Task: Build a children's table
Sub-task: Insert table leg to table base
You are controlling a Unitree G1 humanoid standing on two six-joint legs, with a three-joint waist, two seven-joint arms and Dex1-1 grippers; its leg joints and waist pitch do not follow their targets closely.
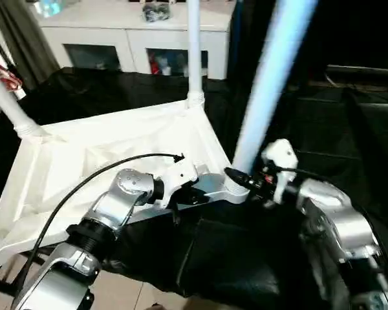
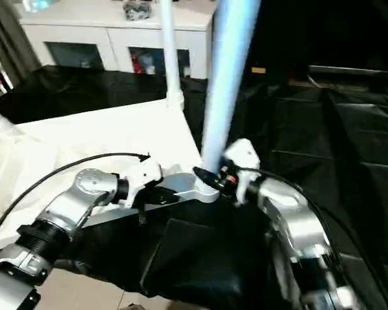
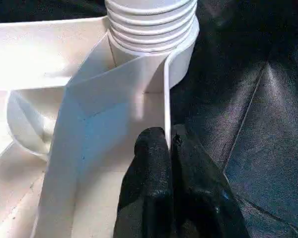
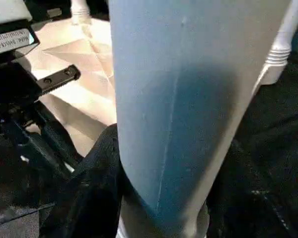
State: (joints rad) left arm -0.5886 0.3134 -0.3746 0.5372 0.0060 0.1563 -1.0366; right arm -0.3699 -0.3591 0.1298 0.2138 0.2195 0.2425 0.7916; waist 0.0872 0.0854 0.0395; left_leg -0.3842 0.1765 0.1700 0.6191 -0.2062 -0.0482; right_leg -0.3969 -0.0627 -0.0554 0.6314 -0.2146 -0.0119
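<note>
left tool (image 3: 170, 148): black fingers pressed together on the thin upright rim of the tabletop (image 1: 116, 161), one finger inside the rim, one outside, just beside the near corner socket (image 3: 181, 54).
right tool (image 1: 236, 177): fingers about half apart, one on each side of the near leg (image 1: 271, 71) at its base, closed around the tube just above the socket; in the right wrist view one black finger (image 4: 97, 183) lies against the leg's side.
near leg: white tube seated in the near corner socket, rising steeply and leaning slightly, running out past the top of the head views; its ribbed flared end (image 3: 151, 22) sits in the socket.
tabletop: white, upside down, ribbed underside facing up; it lies on the black cloth (image 1: 246, 258), between and ahead of the two tools, its near edge under the left tool.
far leg (image 1: 193, 45): standing upright in the far corner socket, beyond the left tool.
left-side leg (image 1: 10, 103): standing tilted in the socket on the robot's left side, well apart from both tools.
forearms: silver left forearm (image 1: 110, 206) reaches in from the lower left, silver right forearm (image 1: 339, 223) from the lower right; a black cable arcs over the left one.
desk: cannot tell what is under the black cloth.
background: white cabinet (image 1: 136, 32) with glass doors behind the work area.
</note>
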